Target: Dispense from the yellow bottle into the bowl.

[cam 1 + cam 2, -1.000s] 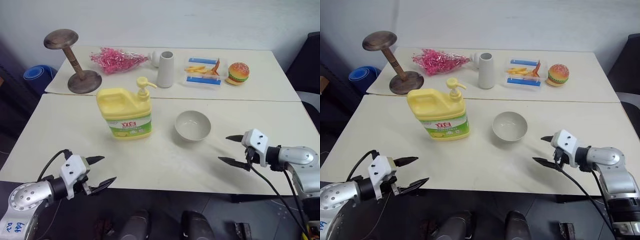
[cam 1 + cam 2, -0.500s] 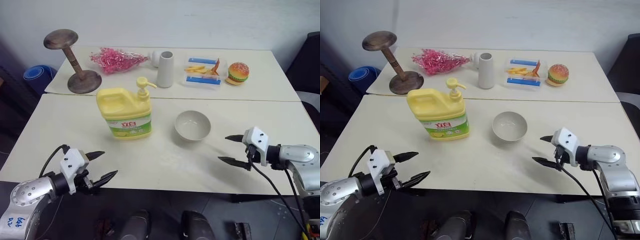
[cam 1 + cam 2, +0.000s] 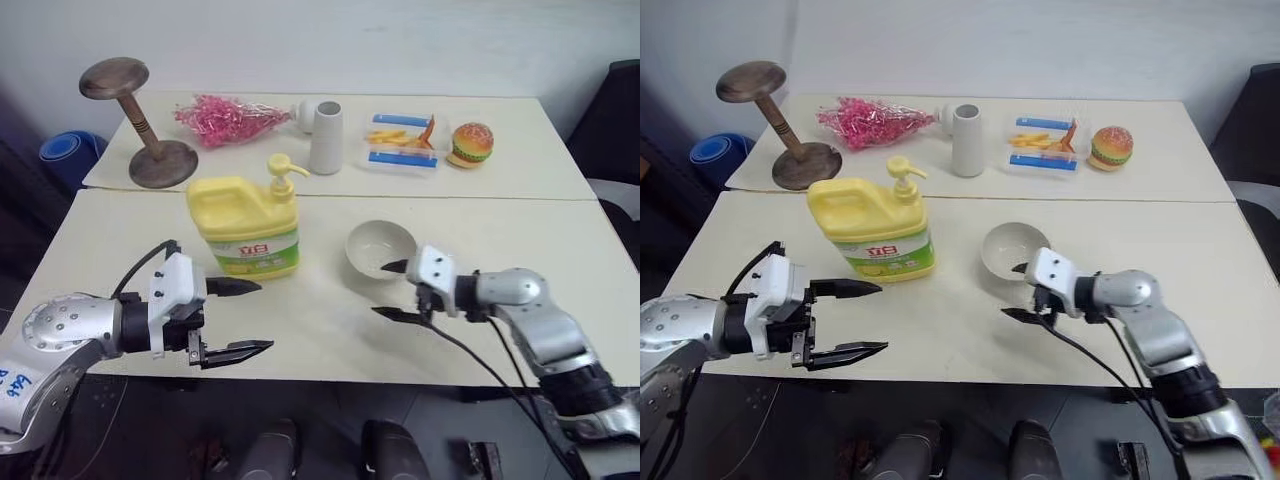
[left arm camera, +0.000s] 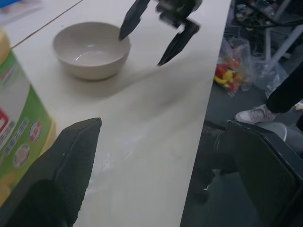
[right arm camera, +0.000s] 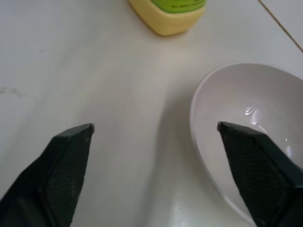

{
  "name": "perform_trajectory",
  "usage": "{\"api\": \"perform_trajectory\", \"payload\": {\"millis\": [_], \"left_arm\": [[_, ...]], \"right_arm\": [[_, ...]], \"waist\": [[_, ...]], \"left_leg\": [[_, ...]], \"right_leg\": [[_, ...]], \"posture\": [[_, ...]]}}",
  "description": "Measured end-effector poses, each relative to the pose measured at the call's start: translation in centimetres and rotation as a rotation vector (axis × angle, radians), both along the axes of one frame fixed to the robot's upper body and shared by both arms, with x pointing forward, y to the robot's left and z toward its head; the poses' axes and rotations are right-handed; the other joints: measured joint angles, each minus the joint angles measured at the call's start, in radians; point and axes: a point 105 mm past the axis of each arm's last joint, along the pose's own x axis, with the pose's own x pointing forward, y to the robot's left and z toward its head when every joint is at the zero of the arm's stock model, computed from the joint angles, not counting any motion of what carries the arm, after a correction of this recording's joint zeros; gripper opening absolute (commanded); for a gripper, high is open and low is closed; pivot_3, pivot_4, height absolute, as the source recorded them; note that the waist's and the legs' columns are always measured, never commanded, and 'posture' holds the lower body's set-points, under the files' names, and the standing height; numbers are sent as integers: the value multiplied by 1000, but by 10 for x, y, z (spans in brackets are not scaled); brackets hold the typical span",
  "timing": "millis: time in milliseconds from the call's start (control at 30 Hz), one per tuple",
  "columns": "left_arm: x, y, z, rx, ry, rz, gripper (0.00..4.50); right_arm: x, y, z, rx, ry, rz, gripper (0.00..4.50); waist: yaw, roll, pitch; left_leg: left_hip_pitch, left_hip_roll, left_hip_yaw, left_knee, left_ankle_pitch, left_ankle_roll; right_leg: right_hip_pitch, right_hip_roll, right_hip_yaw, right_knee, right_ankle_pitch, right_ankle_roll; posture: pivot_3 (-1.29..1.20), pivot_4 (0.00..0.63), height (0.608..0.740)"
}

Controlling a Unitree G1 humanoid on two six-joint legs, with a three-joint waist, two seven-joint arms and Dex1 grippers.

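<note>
Yellow bottle (image 3: 243, 228): stands upright on the near table (image 3: 330, 320), at about 9 o'clock from the bowl. Pump nozzle points toward 3 o'clock; green-and-white label faces the robot. Nothing touches it.

Bowl (image 3: 380, 249): sits upright on the near table, near its middle, apart from the bottle. A small glint shows on its inner floor in the right wrist view; whether that is liquid or only a reflection cannot be told.

Left gripper (image 3: 238, 317): fingers spread wide, holding nothing. It hovers at about 6 o'clock from the yellow bottle, over the near edge of the table, fingertips pointing toward 3 o'clock. One finger lies just short of the bottle's base; the other lies off the table edge.

Right gripper (image 3: 391, 290): fingers apart, holding nothing. It sits at about 6 o'clock from the bowl, pointing toward 9 o'clock. One fingertip (image 5: 227, 127) lies over the bowl's near rim; the other stands over bare tabletop. Contact with the rim cannot be confirmed.

Far table items: wooden stand (image 3: 140, 125) at 10 o'clock from the bottle, pink bundle (image 3: 225, 113), white cup (image 3: 326, 138) at 12 o'clock from the bowl, fries tray (image 3: 400, 144), toy burger (image 3: 471, 144).
</note>
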Motion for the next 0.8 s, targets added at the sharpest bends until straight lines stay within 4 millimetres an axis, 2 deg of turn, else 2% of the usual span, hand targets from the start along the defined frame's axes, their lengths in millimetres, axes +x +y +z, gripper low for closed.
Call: {"api": "perform_trajectory", "payload": {"millis": [133,433,700,800], "left_arm": [[7,6,-5,25,-1,15,4500],[11,0,0,21,-40,-4,4500],[13,-2,-1,26,-49,2,4500],[16,-3,3,21,-68,6,4500]], "right_arm": [[6,0,-9,-57,-25,-15,1823],[24,7,1,-116,-67,-19,1823],[30,8,-15,-177,-33,-18,1823],[31,11,-19,-185,-28,-12,1222]], "waist": [[-1,0,0],[-15,0,0],[-19,0,0],[-19,0,0]], "left_leg": [[-1,4,4,-1,-1,-1],[-1,8,10,-1,-1,-2],[0,8,11,-1,-1,-2],[-1,8,11,-1,-1,-2]], "right_leg": [[-4,4,4,0,0,-1],[-8,8,11,4,1,-2],[-9,8,12,4,1,-2],[-9,8,13,4,1,-2]], "posture": [[0,150,740],[0,150,740],[0,150,740],[0,150,740]]}}
